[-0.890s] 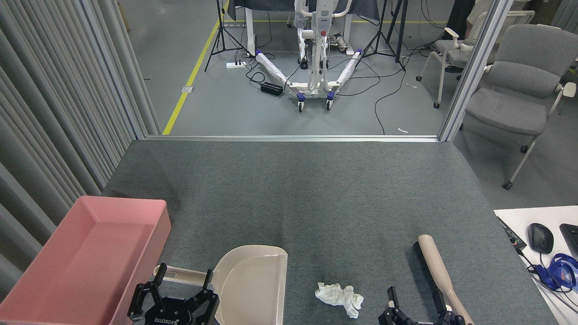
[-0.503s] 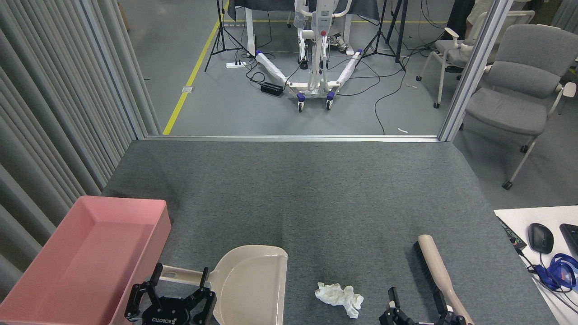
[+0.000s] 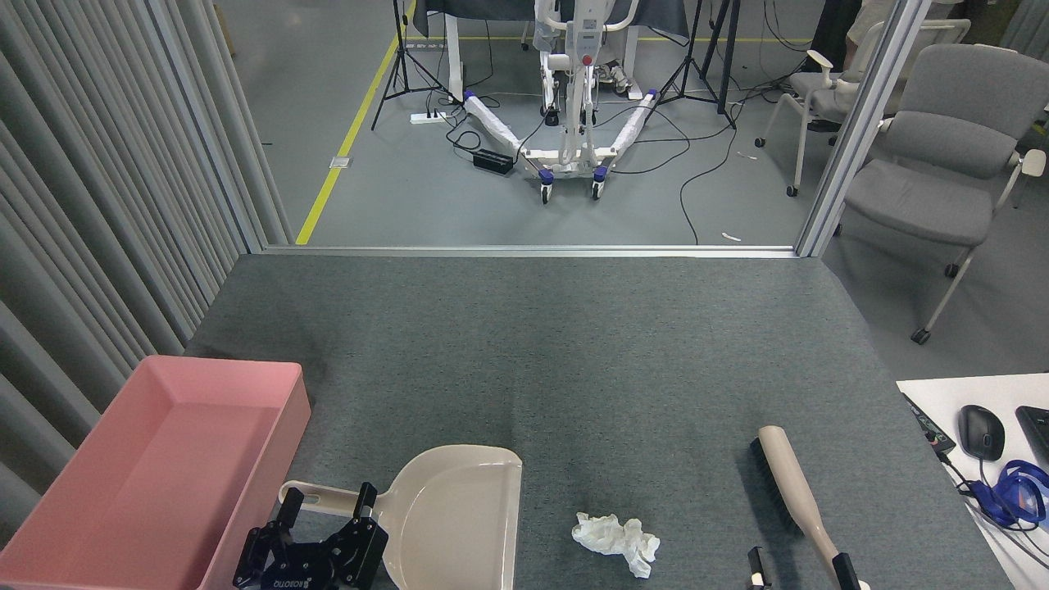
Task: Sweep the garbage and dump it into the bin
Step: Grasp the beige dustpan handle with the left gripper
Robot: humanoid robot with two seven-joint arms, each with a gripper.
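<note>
At bottom left the left gripper [image 3: 324, 510] is open above the dustpan [image 3: 456, 512] handle, while at bottom right the right gripper's [image 3: 799, 567] spread fingertips are above the brush [image 3: 791, 488] handle.

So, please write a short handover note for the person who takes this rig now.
Left gripper: fingers open above the dustpan handle, holding nothing.
Right gripper: mostly out of frame, open above the brush handle.
Garbage: one tissue wad on the carpet between dustpan and brush.
Bin: left of dustpan, empty.
Done: nothing swept.
Left: grasp both tools, sweep the wad in, dump into bin.
</note>
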